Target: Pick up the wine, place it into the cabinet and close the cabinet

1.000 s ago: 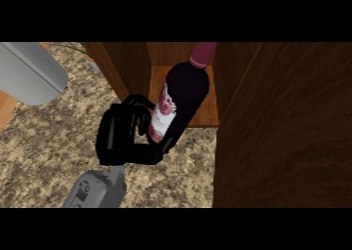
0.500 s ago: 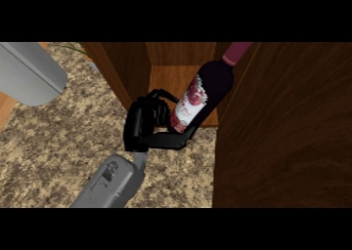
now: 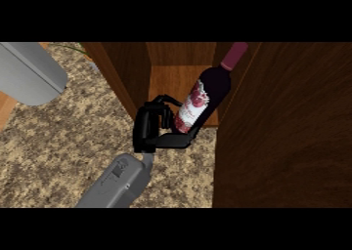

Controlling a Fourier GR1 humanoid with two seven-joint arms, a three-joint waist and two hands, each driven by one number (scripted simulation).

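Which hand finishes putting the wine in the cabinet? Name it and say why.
Left. The left hand is curled round the wine bottle, which leans into the open cabinet. Of the right arm nothing shows.

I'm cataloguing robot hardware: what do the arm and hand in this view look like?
One arm enters from the lower edge: a smooth grey forearm with a small dark marking on its casing, narrowing to a slim wrist. It ends in a glossy black hand with jointed fingers and a thumb. No cables show.
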